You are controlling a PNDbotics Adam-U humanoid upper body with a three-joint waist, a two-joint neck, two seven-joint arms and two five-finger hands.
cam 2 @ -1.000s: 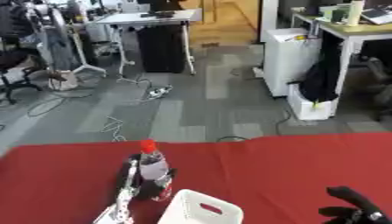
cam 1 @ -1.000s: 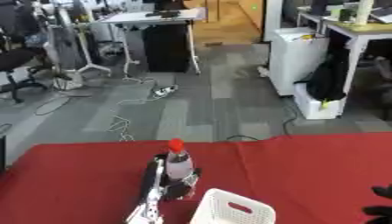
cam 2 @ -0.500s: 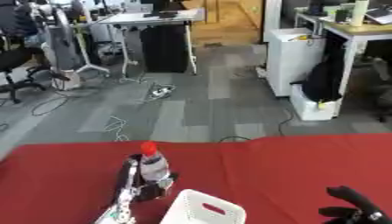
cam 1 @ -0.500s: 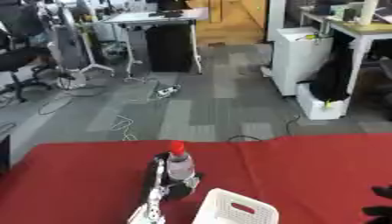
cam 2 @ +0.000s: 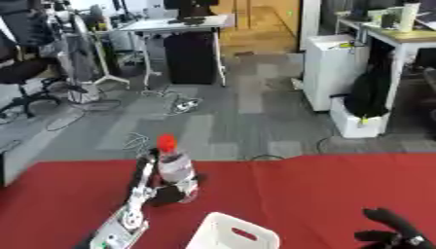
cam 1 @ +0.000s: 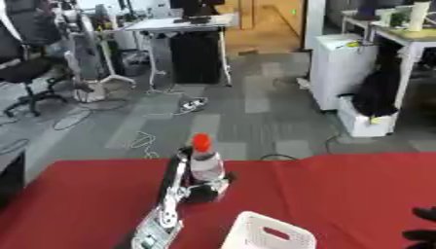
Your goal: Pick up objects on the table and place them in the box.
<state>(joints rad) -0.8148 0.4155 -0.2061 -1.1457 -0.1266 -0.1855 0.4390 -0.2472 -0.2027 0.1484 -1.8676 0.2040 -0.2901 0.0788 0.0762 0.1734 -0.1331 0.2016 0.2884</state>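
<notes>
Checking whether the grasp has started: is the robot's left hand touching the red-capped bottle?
Touching. In the left eye view the left hand wraps its fingers round the lower part of the bottle, with no gap between them.

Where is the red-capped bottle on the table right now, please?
The red-capped bottle is upright left of centre above the red table, held by the left hand, behind the white box.

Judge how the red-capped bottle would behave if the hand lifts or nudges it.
The bottle is held above the table, tall and narrow, so if stood on the table a sideways nudge would probably tip it. Its round body would likely roll once down. It looks like clear plastic, probably light; the left hand sits at its base.
</notes>
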